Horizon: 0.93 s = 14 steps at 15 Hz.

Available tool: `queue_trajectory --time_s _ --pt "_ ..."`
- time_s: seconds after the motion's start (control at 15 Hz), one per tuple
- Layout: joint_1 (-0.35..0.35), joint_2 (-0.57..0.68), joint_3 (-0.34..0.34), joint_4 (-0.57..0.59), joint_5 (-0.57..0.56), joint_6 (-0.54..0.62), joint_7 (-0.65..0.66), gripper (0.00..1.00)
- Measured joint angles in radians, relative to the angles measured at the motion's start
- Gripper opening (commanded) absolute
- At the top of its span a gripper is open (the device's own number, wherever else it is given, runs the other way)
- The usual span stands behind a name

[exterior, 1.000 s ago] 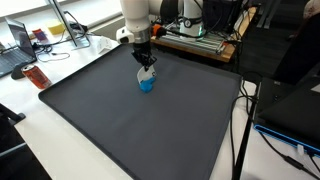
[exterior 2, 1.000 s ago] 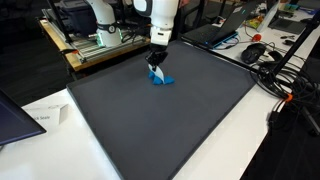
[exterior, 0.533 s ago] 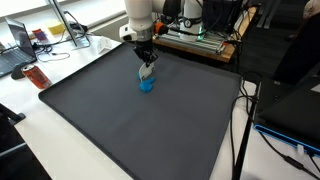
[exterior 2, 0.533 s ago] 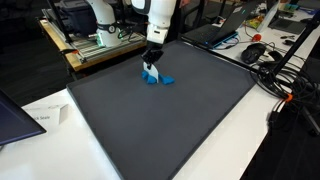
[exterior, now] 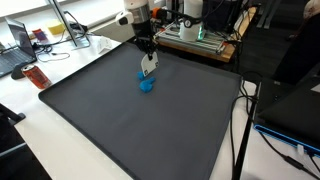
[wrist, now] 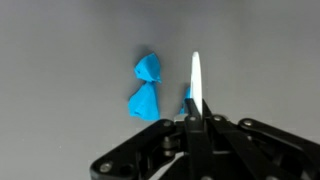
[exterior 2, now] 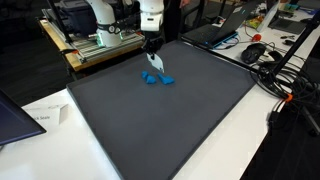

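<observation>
My gripper hangs over the far part of a dark grey mat and is shut on a thin white flat piece. It holds the piece upright, a little above a small blue crumpled thing that lies on the mat. In the other exterior view the gripper holds the white piece above the blue thing. In the wrist view the white piece stands edge-on between the jaws. Two blue lumps lie to its left on the mat, and a third bit shows beside it.
A red can and a laptop lie beside the mat. A bench with equipment stands behind it. Papers lie at one corner of the mat; cables and a mouse lie at another side.
The gripper has risen from the blue thing, lifting the white piece with it and shifting slightly toward the far edge. The blue thing stays on the mat.
</observation>
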Motion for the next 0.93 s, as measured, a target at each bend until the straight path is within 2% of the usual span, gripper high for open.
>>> queue_trajectory --time_s 0.33,0.93 --pt "-0.003 -0.087 -0.006 -0.001 -0.026 -0.008 0.053 0.01" --pt "-0.003 -0.097 -0.004 0.052 -0.294 -0.081 0.341 0.01"
